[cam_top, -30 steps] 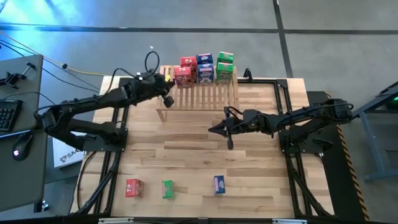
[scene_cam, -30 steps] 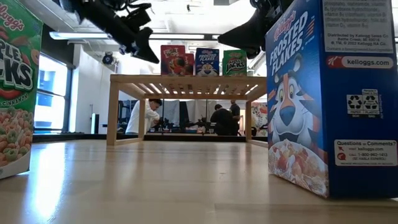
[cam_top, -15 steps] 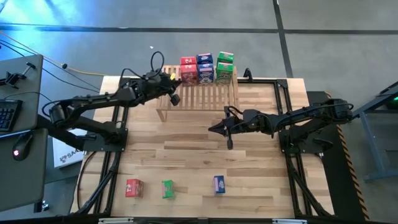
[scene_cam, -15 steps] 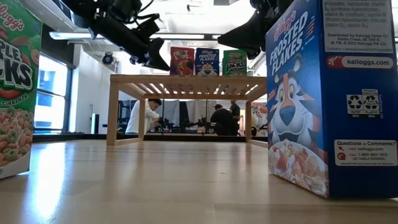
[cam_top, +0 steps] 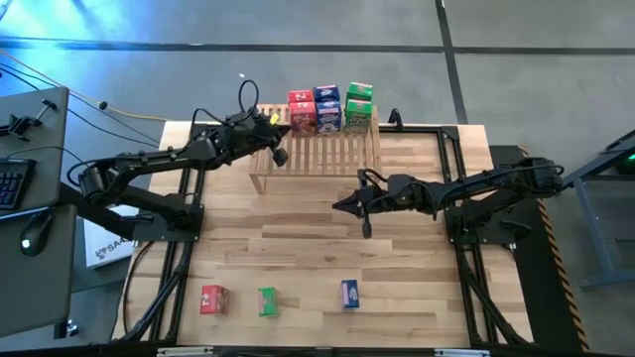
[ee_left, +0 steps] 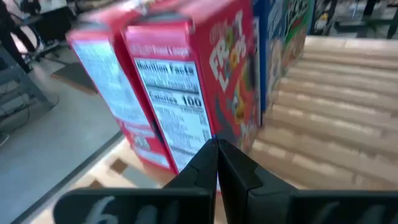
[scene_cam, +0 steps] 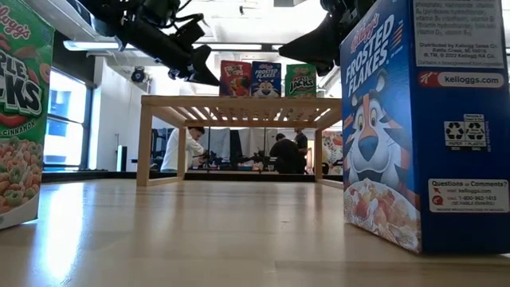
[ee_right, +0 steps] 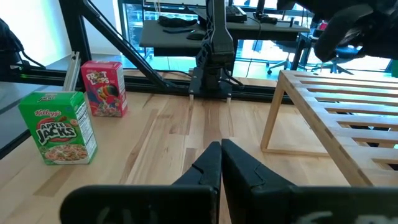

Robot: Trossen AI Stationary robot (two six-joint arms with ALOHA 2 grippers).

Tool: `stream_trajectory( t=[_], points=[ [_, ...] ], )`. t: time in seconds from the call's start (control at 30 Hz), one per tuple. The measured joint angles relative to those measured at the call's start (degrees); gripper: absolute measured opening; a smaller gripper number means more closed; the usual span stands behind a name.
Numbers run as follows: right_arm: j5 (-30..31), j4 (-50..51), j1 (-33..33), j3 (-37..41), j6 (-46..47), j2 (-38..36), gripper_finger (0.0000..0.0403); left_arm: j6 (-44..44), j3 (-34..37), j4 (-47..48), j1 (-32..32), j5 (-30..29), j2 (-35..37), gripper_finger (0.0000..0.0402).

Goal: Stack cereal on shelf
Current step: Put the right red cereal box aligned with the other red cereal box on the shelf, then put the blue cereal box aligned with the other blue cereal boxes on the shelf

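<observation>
Your left gripper [cam_top: 281,157] hangs over the left end of the slatted wooden shelf [cam_top: 327,154], its jaws pressed together on nothing, tips just to the left of a red Froot Loops box [ee_left: 199,81] that stands there. A second red box [ee_left: 102,74] stands right behind it. In the overhead view, red, blue [cam_top: 328,106] and green boxes [cam_top: 358,107] line the shelf's far edge. Your right gripper [cam_top: 342,207] waits above the middle of the worktop [cam_top: 298,248], jaws also closed and empty. Three more small boxes stand well apart from the shelf, near the worktop's front edge: red [cam_top: 213,298], green [cam_top: 267,300] and blue [cam_top: 349,294].
</observation>
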State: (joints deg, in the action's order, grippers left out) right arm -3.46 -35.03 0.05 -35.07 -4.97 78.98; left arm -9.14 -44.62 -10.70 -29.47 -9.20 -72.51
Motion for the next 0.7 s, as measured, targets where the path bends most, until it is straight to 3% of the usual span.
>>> stream_trajectory(
  t=[0.27,0.37,0.5,0.7],
  points=[
    [0.00,-0.02,-0.02,0.00,-0.02,0.00,0.0000,-1.24,-0.02,0.21,-0.97,0.20,1.14,0.0003],
    [0.01,-0.02,-0.02,0.00,-0.02,0.00,0.0000,-3.51,0.02,1.79,0.05,3.37,3.13,0.0003],
    [0.02,-0.02,-0.02,0.00,0.21,0.00,0.0000,-4.01,4.01,-2.84,4.35,7.10,6.72,0.0003],
    [0.71,0.93,1.23,-1.61,5.23,0.00,0.0003,-2.08,14.19,-16.01,14.43,7.24,12.12,0.0003]
  ],
)
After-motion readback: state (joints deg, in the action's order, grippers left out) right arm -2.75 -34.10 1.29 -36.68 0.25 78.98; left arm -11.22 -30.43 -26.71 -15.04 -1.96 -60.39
